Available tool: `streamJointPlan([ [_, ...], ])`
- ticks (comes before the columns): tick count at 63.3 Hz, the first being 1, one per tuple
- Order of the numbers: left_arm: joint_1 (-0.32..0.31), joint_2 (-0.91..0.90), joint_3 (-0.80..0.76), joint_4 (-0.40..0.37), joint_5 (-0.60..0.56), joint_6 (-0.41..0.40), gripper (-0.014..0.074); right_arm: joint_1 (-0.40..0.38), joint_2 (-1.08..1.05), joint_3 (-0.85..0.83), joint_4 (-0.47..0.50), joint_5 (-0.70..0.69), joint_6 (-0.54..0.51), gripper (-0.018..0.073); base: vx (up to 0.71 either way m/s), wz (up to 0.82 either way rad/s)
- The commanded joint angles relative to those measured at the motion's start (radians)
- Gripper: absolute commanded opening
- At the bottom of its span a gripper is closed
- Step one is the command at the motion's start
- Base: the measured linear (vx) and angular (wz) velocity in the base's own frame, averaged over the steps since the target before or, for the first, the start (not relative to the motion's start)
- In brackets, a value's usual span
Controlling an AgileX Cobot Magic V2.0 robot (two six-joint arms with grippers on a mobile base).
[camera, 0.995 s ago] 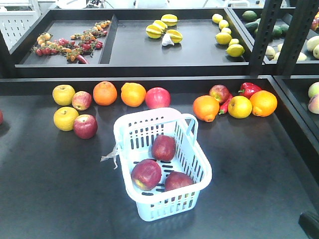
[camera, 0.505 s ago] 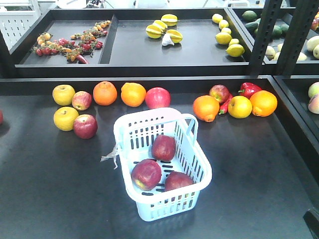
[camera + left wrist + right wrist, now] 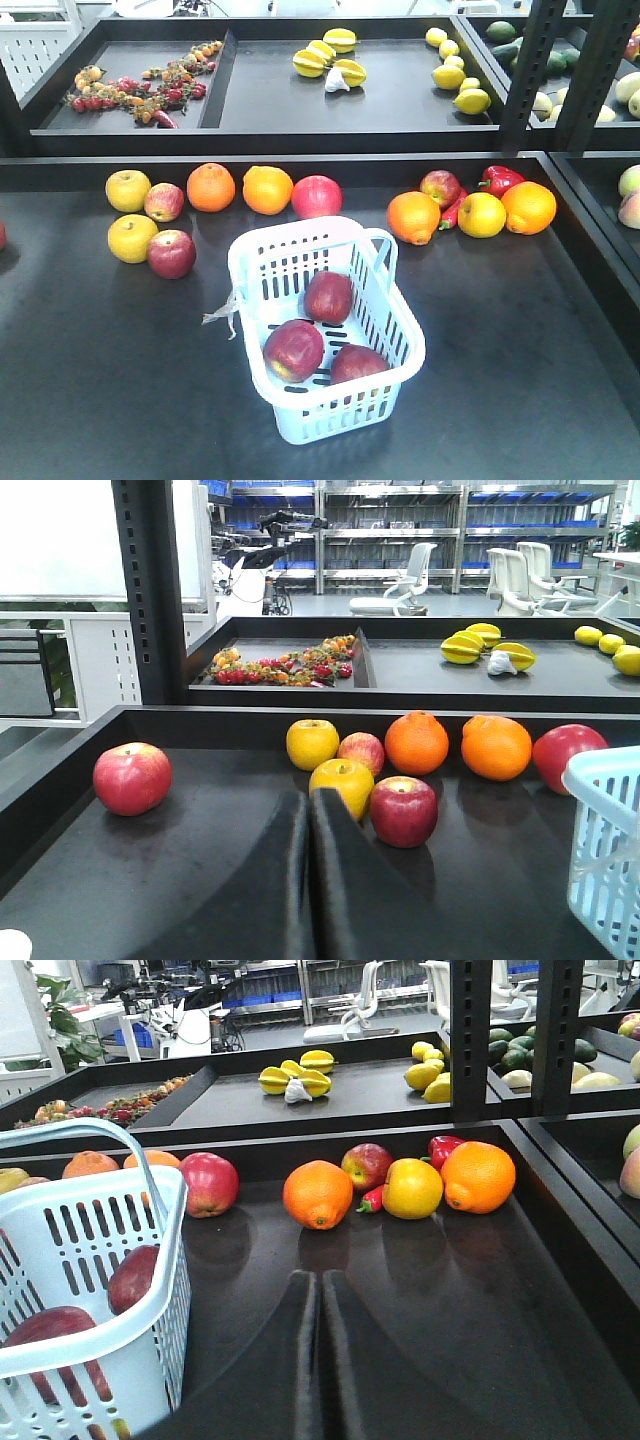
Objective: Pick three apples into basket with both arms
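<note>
The white basket (image 3: 296,233) stands in the middle of the black table, and the three deep red apples (image 3: 329,296) (image 3: 293,349) (image 3: 357,364) lie in it. No arm shows in the front view. My left gripper (image 3: 308,800) is shut and empty, low over the table, pointing at a yellow apple and a red apple (image 3: 403,810); the basket's edge (image 3: 605,830) is to its right. My right gripper (image 3: 320,1280) is shut and empty, to the right of the basket (image 3: 95,1345), with two of the apples (image 3: 135,1278) visible through its slots.
Loose fruit lies along the table's back: yellow apples (image 3: 132,238), oranges (image 3: 211,187), red apples (image 3: 171,253), a red pepper (image 3: 500,179). A lone red apple (image 3: 132,777) sits far left. A raised tray (image 3: 260,100) and black posts (image 3: 530,70) stand behind.
The dark arm part at the lower right corner of the front view has drawn back out of the picture. The basket and apples have not moved.
</note>
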Motion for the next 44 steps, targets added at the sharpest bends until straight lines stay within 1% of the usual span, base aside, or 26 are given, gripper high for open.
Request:
streamJointPlan([
  [1,0.001,-0.015,0.024,0.000,-0.067,-0.008,-0.0006,-0.006,-0.010,0.016,-0.011,-0.076,0.002,-0.0001,0.00,0.00],
  [11,0.001,-0.015,0.024,0.000,-0.067,-0.008,-0.0006,-0.006,-0.010,0.016,-0.011,-0.092,0.002,-0.0001,0.00,0.00],
  [24,0.001,-0.015,0.024,0.000,-0.067,-0.008,-0.0006,-0.006,-0.010,0.016,-0.031,-0.163,0.027,-0.0001,0.00,0.00],
  [28,0.001,-0.015,0.024,0.000,-0.067,-0.008,-0.0006,-0.006,-0.010,0.016,-0.046,-0.163,0.039,-0.0001,0.00,0.00],
  [44,0.001,-0.015,0.024,0.000,-0.067,-0.008,-0.0006,-0.006,-0.010,0.016,-0.046,-0.163,0.039,-0.0001,0.00,0.00],
])
